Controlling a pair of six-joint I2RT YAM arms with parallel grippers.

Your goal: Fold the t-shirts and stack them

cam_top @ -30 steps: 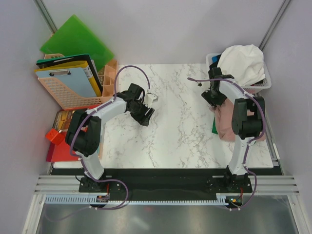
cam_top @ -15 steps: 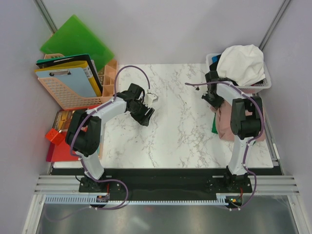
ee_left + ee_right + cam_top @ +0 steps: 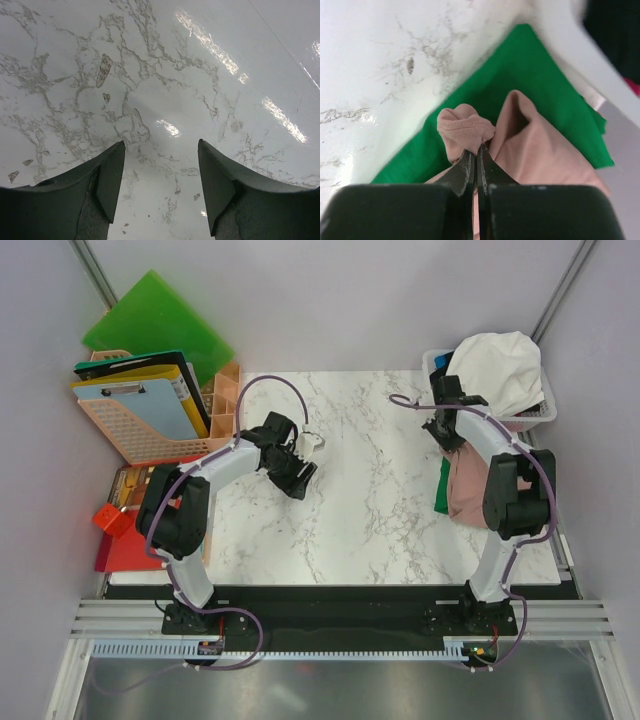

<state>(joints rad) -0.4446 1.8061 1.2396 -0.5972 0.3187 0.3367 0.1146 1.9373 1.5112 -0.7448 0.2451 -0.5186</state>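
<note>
A dusty pink t-shirt (image 3: pixel 470 490) lies on a green t-shirt (image 3: pixel 441 490) at the table's right edge. My right gripper (image 3: pixel 447 432) is shut on a bunched edge of the pink t-shirt (image 3: pixel 465 131) and holds it just above the green t-shirt (image 3: pixel 520 65). A white t-shirt (image 3: pixel 500 370) is heaped in the white basket (image 3: pixel 538 412) at the back right. My left gripper (image 3: pixel 303 458) is open and empty, low over the bare marble near the table's left middle. In the left wrist view its fingers (image 3: pixel 107 175) frame only marble.
A peach basket (image 3: pixel 150 440) with clipboards and a green plastic folder (image 3: pixel 155 325) stand at the back left. Red items (image 3: pixel 120 540) lie at the table's left edge. The white basket's rim (image 3: pixel 570 35) is close behind the right gripper.
My right gripper has shifted a little back and to the right with the pink cloth in it, and the arm's forearm swung rightward. The left arm has hardly moved.
</note>
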